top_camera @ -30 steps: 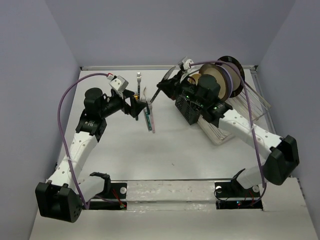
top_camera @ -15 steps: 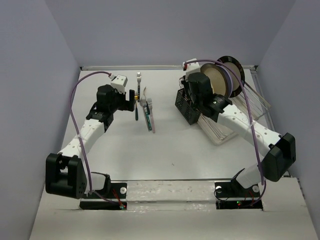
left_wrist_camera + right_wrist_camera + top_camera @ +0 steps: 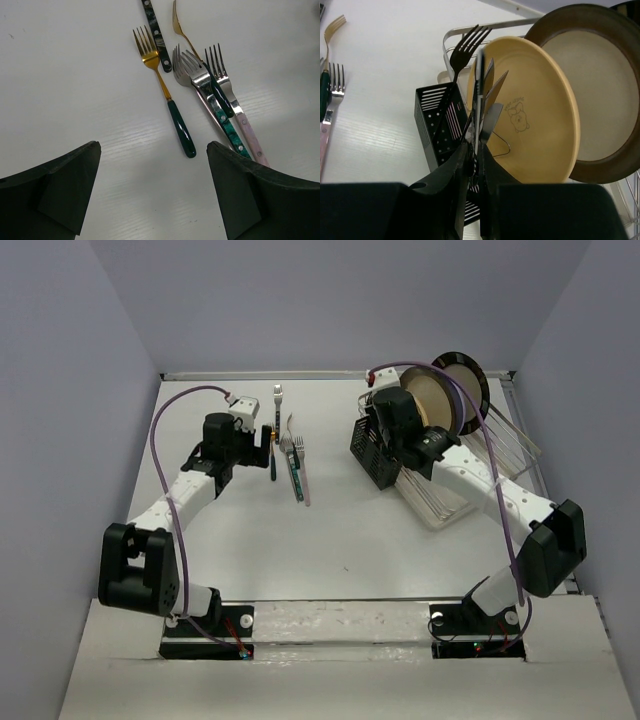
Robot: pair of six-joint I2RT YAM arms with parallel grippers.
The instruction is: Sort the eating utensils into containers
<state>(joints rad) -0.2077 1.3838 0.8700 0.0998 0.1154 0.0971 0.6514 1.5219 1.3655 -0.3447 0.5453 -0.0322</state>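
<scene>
- Well left of the black caddy (image 3: pixel 431 112), the left pincer (image 3: pixel 154 150) hangs over the tabletop (image 3: pixel 65 75), jaws spread wide and holding nothing.
- Between that pincer and the caddy, the loose forks (image 3: pixel 197 82) lie flat side by side, with a gold fork with a green handle (image 3: pixel 172 107) leftmost.
- Right over the caddy, the right pincer (image 3: pixel 475 149) is pinched nearly together on a slim dark utensil (image 3: pixel 480 85), held upright.
- A black fork (image 3: pixel 462 52) rises tines up from the caddy, and a yellow plate (image 3: pixel 540 110) stands just to the caddy's right.

You get no readable text here; yellow plate (image 3: pixel 545 90) has tiny lettering above a cartoon animal, too small to make out
</scene>
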